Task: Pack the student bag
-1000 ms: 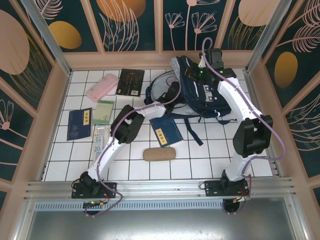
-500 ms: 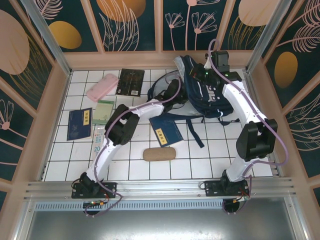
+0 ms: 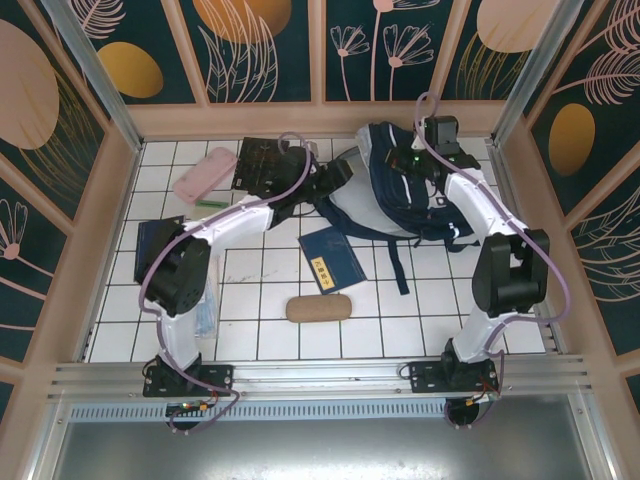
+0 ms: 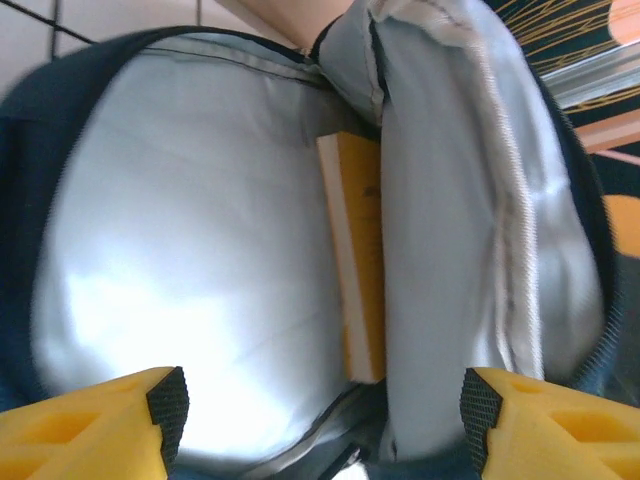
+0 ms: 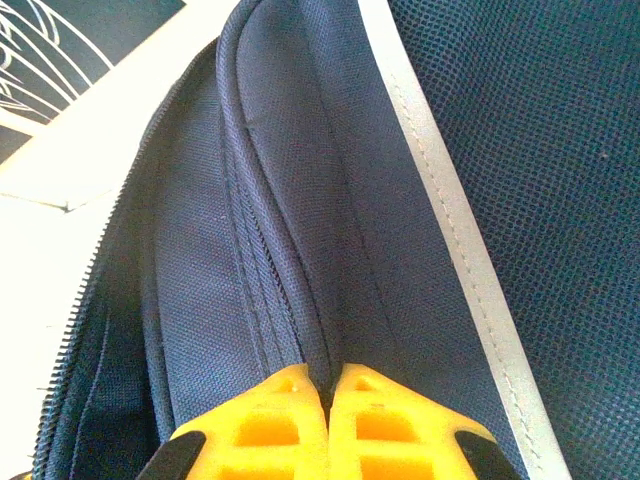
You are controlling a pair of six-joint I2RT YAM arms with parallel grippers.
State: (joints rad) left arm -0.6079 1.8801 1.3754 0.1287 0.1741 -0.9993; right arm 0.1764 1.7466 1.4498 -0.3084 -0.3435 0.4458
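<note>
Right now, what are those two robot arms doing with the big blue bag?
They're packing the student bag. The right claw is pinched shut on its fabric. The left claw hangs open at the bag's mouth, where a yellow book sits inside. A blue booklet and brown pouch lie on the table.

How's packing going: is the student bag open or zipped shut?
Open: the student bag gapes, pale lining showing, a yellow book inside; the right gripper pinches its fabric.
</note>
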